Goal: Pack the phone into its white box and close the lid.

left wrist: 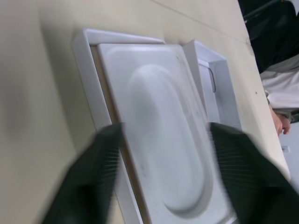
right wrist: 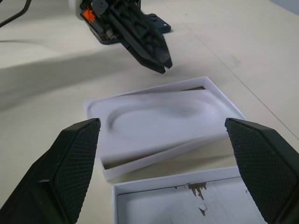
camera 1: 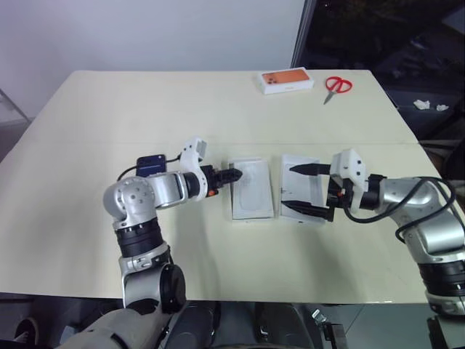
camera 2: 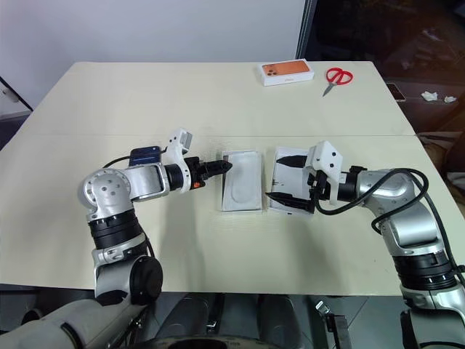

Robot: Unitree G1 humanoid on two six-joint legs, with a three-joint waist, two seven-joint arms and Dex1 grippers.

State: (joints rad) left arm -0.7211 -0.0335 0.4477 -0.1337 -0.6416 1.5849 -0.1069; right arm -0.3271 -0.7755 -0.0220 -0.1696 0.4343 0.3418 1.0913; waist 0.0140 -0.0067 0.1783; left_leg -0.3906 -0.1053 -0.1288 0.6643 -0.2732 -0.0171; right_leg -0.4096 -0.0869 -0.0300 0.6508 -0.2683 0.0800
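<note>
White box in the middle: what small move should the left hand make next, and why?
Probably press the insert flat into the white box with the left hand. It lies tilted, one side resting on the rim, so the lid, open side up by the right hand, likely wouldn't seat.

White box [camera 1: 252, 190]: sitting mid-counter [camera 1: 109, 109], insert [camera 1: 254, 185] lying in it.
Lid [camera 1: 301, 198]: lying just right of box.
Scissors [camera 1: 336, 87]: lying far behind.

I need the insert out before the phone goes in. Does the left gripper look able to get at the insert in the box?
Probably yes. The left gripper hangs right at the edge of the insert, which lies uncovered and askew on the box. The right gripper is off to the side over the lid.
</note>
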